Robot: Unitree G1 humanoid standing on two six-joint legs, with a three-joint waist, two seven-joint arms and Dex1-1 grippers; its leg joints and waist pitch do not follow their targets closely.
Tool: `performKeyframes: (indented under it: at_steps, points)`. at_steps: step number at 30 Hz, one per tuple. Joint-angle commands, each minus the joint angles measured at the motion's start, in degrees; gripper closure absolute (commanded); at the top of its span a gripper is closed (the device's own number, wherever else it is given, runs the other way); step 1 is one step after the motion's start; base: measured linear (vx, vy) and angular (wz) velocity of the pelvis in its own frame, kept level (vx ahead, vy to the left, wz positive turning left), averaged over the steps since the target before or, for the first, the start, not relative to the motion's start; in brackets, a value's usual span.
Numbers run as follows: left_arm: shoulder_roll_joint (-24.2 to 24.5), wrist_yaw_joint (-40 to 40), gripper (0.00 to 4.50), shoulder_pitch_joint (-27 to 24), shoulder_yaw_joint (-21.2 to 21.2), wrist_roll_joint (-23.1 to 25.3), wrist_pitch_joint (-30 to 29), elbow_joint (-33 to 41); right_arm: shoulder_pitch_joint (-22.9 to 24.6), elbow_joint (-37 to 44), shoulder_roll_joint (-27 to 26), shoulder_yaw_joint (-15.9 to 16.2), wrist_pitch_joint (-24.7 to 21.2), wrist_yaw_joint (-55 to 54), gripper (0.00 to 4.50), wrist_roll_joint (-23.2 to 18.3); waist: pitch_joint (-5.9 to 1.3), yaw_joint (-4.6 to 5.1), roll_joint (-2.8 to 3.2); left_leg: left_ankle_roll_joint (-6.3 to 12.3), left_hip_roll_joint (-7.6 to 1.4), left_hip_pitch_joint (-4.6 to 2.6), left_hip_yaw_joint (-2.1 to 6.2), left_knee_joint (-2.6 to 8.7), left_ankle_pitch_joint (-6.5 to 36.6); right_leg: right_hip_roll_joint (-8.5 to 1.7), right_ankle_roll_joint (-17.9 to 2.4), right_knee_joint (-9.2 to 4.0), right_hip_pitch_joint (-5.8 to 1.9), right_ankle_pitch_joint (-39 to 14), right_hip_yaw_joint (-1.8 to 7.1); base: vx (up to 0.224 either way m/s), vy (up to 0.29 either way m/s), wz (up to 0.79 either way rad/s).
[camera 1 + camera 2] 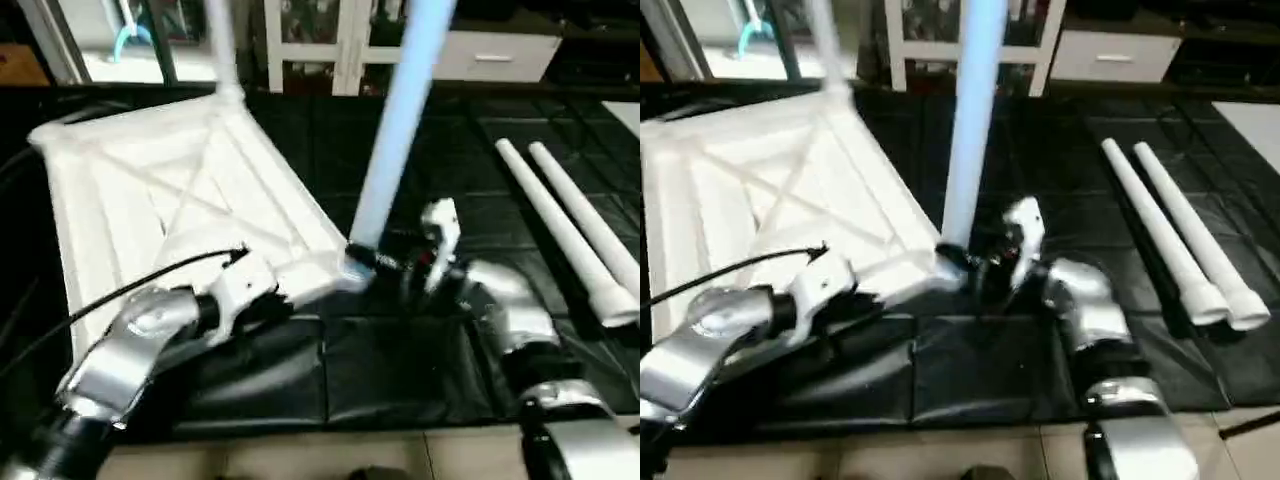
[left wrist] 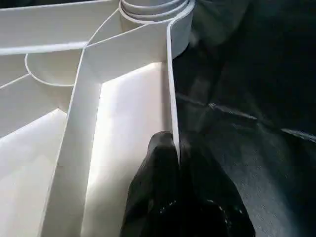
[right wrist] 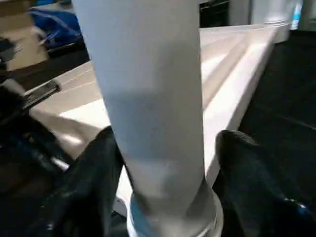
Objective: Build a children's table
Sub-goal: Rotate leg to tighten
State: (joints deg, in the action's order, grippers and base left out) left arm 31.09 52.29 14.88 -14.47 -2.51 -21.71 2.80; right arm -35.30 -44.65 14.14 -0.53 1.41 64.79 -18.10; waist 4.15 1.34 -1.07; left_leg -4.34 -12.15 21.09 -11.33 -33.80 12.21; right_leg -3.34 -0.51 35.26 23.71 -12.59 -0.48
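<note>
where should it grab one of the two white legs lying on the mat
Probably the outer long white tapered plastic tube leg at mid-shaft, coming from above, with the fingers across its width. It lies flat on the black mat beside its twin, but both sides of its shaft are free.

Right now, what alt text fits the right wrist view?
A white table leg stands upright in a corner socket of the white table top, the right gripper around its base, jaws apart on either side.
</note>
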Motion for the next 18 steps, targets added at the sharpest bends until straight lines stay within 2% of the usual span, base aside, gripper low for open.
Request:
performKeyframes:
  at_steps: [1,3,7,14,16,18]
  points:
    - [0.9,2.0,4.50,-3.0,-1.4,-0.5,-0.5,-1.3,-0.3,1.7,2.7,-1.9,-0.5,1.5,1.46,-2.4,-3.29,0.07,-0.32,11.97,-1.23,-0.81,-0.04,2.78,-5.2,-2.69,-19.0,-1.86,-3.07,14.7,1.47,0.000,0.000,0.00]
    - [0.7,2.0,4.50,-3.1,-1.5,-0.5,-0.3,-1.2,-0.2,1.8,2.7,-1.6,-0.7,2.9,1.46,-2.6,-3.30,0.01,-0.38,12.21,-1.22,-0.86,-0.08,2.74,-4.9,-2.78,-19.1,-1.91,-3.07,13.9,1.50,0.000,0.000,0.00]
    - [0.3,2.0,4.50,-2.9,-2.0,-0.8,-0.4,-0.8,0.0,1.9,1.6,-1.4,-2.7,4.7,1.83,-2.7,-3.26,-0.01,-0.39,11.74,-1.28,-0.83,-0.06,2.75,-3.8,-2.91,-19.0,-2.00,-3.08,11.3,1.51,0.000,0.000,0.00]
    - [-0.1,1.0,4.50,-2.3,-2.0,-0.3,-0.7,-1.3,1.0,1.1,0.2,-0.9,-1.3,0.6,2.34,-0.6,-3.34,-0.03,-0.33,10.98,-1.18,-0.82,-0.06,2.54,-3.7,-2.90,-18.9,-1.86,-3.00,10.4,1.57,0.000,0.000,0.00]
    - [-0.6,0.2,4.50,-1.8,-1.9,0.2,-1.2,-1.9,1.5,0.7,-0.4,-0.5,-0.6,-2.4,2.43,0.7,-3.19,-0.01,-0.33,10.35,-1.24,-0.87,-0.11,2.59,-2.3,-2.92,-18.6,-2.09,-2.86,8.4,1.61,0.000,0.000,0.00]
    - [-1.0,-0.2,4.50,-1.4,-2.0,0.4,-1.3,-2.3,1.7,0.3,-1.1,-0.4,-0.4,-4.7,2.52,1.4,-2.90,0.12,-0.39,8.45,-1.23,-0.86,-0.08,2.82,1.2,-2.96,-17.9,-2.53,-2.71,3.2,1.65,0.000,0.000,0.00]
